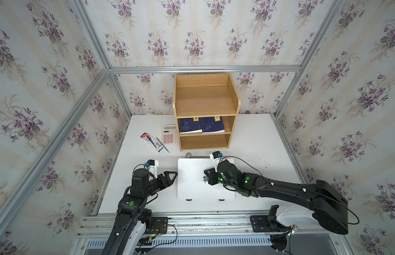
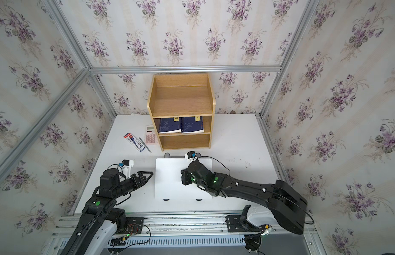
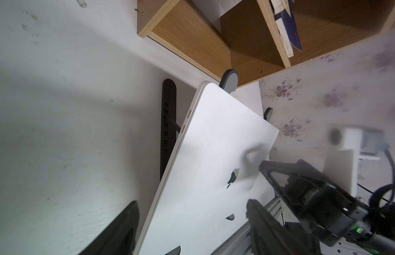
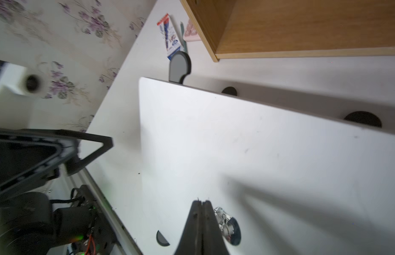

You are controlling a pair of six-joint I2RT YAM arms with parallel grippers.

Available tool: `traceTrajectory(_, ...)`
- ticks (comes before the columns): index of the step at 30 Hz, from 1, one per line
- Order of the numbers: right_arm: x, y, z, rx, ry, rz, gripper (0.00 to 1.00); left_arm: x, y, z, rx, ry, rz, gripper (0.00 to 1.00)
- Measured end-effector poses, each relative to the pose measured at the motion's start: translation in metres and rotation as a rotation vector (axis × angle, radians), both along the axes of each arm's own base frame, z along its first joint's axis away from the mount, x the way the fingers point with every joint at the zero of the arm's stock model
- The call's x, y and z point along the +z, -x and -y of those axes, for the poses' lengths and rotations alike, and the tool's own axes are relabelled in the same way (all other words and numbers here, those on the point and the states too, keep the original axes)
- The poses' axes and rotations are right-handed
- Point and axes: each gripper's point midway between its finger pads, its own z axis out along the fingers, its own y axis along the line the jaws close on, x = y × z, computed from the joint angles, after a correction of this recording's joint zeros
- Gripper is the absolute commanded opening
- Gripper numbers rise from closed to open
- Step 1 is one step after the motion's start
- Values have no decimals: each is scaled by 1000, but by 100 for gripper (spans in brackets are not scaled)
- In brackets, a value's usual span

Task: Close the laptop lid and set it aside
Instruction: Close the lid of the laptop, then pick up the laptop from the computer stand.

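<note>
The laptop rests tilted on a dark grey stand in the middle of the white table. Its lid is down against the base, and its grey apple logo faces up. My right gripper is shut with nothing in it, and its tips hover above the lid beside the logo. My left gripper stands open at the laptop's left edge. In the left wrist view that edge lies between its fingers. Whether they touch it I cannot tell.
A wooden shelf unit stands behind the laptop, with two blue books on its middle shelf. To its left lie a pink calculator, a pen box and a pen. An aluminium rail borders the front.
</note>
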Motion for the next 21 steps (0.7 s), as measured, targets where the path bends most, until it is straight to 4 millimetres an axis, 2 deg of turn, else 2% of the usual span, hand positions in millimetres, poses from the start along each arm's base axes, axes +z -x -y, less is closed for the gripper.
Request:
traceTrajectory(2,20,9,10,34,-73,64,70,-6,-2,3,-12,10,3,79)
traceTrajectory(3,27,13,13,50,-94,87,78,-8,-3,3,-16,13,5,79)
traceTrajectory(5,37,18,22,74,-121,128,85,-11,-5,4,-19,16,12,78)
traceTrajectory(9,46,22,40,87,-140,188,94,-21,-7,7,-34,27,16,79)
traceTrajectory(13,43,17,71,44,-170,228,100,-24,-8,11,-56,46,38,79)
traceTrajectory(18,17,-3,114,-70,-221,205,99,-21,-10,13,-65,58,74,79)
traceTrajectory(21,-1,-11,130,-102,-272,146,93,-23,-11,13,-65,58,76,78)
